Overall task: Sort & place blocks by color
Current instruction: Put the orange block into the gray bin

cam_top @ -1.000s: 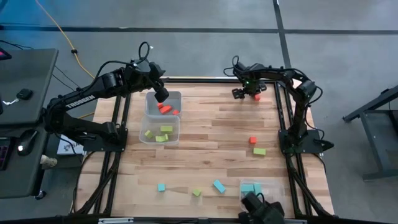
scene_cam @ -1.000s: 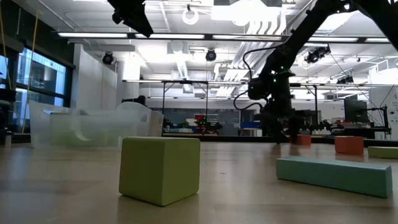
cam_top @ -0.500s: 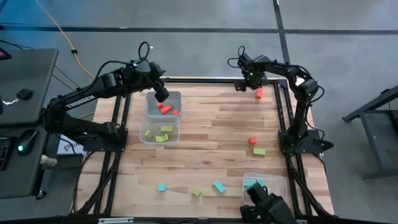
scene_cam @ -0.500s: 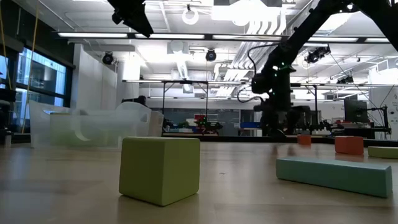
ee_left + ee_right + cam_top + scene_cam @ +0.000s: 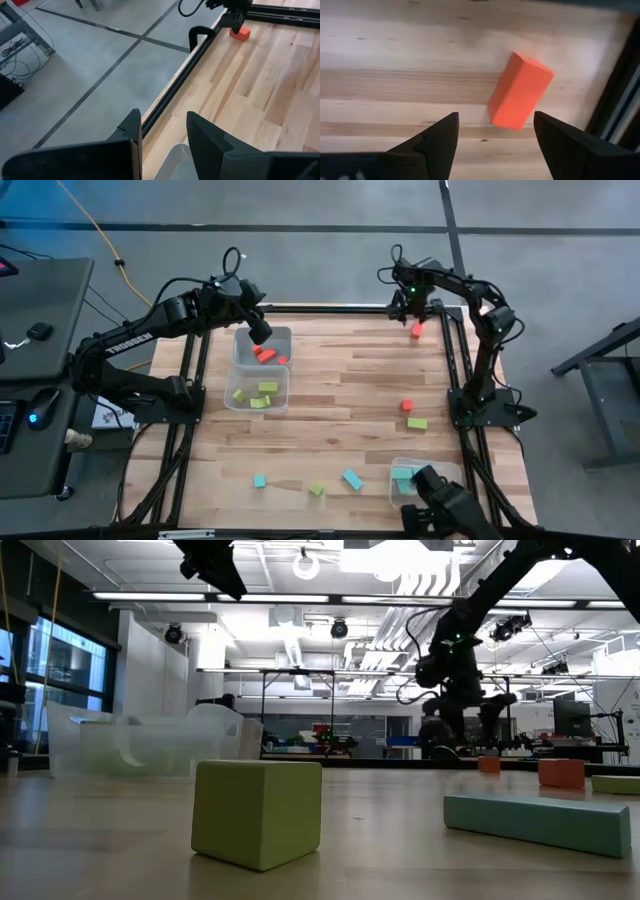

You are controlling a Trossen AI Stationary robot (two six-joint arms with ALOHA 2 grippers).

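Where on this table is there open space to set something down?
The widest bare wood lies mid-table, between the two tubs on the left and the red cube and green block on the right. The near edge is crowded: teal blocks, a green cube, another tub.

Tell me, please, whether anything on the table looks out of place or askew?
Yes: a red block lies alone at the table's far right corner, close to the frame rail and skewed to the wood grain. The right claw hovers open above it, empty. Other blocks lie loose, unsorted.

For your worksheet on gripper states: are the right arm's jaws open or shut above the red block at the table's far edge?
Open. In the right wrist view the right gripper shows two jaws set wide apart, with the red block lying free on the table between and beyond them.
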